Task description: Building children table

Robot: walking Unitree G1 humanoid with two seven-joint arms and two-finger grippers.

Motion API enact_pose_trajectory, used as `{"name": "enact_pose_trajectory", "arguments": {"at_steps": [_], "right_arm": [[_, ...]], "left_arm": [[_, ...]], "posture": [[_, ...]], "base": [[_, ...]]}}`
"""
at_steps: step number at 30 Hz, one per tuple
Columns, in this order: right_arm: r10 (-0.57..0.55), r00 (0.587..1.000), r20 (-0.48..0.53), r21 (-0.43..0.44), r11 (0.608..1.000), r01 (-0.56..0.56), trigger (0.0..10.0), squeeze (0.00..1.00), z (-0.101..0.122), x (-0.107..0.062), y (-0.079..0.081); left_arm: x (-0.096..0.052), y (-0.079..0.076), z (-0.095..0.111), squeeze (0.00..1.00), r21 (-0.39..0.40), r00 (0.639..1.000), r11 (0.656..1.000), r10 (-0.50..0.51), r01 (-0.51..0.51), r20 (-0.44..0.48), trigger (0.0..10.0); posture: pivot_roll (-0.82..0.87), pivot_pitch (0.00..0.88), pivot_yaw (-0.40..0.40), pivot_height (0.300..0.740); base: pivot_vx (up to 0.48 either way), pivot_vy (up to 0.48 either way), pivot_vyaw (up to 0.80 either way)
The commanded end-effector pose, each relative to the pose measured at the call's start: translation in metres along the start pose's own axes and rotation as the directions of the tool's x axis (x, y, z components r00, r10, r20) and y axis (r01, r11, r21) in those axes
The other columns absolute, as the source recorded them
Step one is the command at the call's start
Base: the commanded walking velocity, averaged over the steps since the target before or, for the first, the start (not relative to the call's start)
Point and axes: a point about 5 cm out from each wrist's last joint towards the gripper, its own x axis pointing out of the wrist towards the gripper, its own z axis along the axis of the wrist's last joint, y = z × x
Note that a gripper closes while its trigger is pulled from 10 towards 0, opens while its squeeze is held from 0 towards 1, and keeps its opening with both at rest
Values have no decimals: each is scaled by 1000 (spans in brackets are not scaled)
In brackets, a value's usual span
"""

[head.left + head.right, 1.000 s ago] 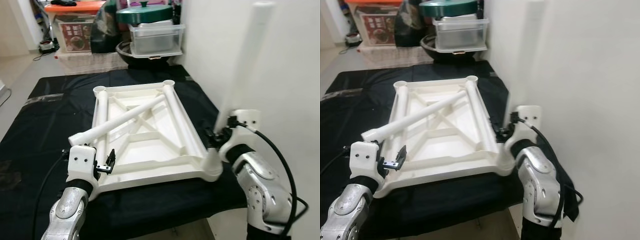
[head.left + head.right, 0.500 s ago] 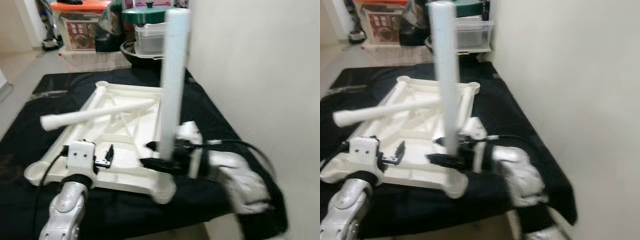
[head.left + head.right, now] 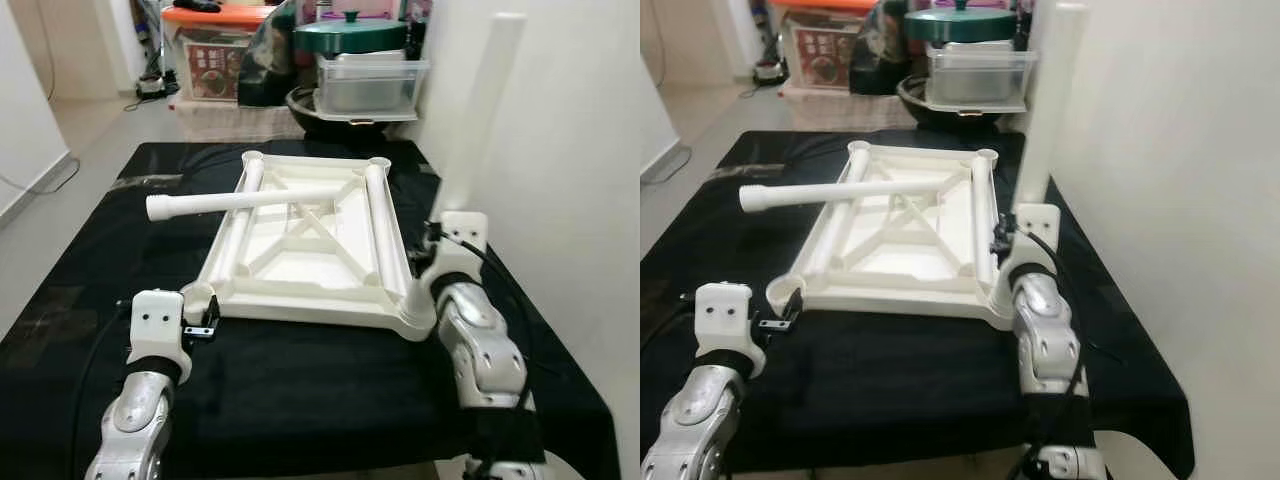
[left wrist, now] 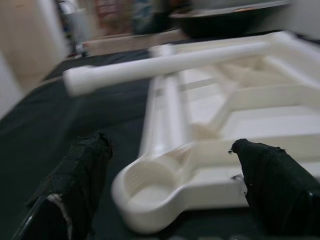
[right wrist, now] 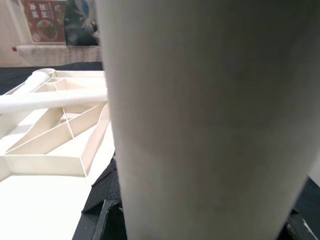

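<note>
Watching the head views first, I worry most about the upright leg [image 3: 478, 110]: my right gripper [image 3: 432, 262] has it clamped near its foot, over the socket [image 3: 414, 318] at 5 o'clock of the tabletop [image 3: 305, 235]. If it goes in tilted, it could jam or lever that corner off the cloth [image 3: 300, 380]. It stands close to the wall [image 3: 560, 150] at 3 o'clock, so a sideways correction may scrape it. A loose leg [image 3: 245, 201] lies across the far ribs, its thick end hanging out toward 10 o'clock; a jolt could roll it off. The tabletop is smooth white moulded plastic, upside down, a rectangle braced with crossed ribs and a round cup at each corner. Both legs are plain white tubes. The cloth is matte black and slightly creased, so the slab may slide on it.

From the left wrist, my left gripper [image 4: 170, 192] is spread wide and empty, straddling the near socket [image 4: 145, 192], a shallow ribbed cup. Its fingers [image 4: 75, 175] look rough and padded. Closing carelessly could shove the tabletop.

From the right wrist, the gripped leg [image 5: 210, 120] looms, satin-smooth and cylindrical; the jaws hug its base.
</note>
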Motion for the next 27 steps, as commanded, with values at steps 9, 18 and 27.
{"name": "enact_pose_trajectory", "arguments": {"at_steps": [9,18,27], "right_arm": [[416,908,51,50,907,-418,10000,1000,5,-21,24],[867,486,112,50,484,-874,10000,0,24,-40,50],[930,367,21,18,367,-930,0,0,9,-19,70]], "left_arm": [[4,-5,-8,0,6,999,999,-46,46,-28,10000],[7,-8,-7,0,3,998,998,-55,55,-19,10000],[4,-2,-8,0,11,1000,1000,-18,18,-12,10000]], "posture": [[-28,0,-12,740],[-4,0,-23,740],[48,0,-71,740]], "base": [[0,0,0],[0,0,0],[0,0,0]]}}
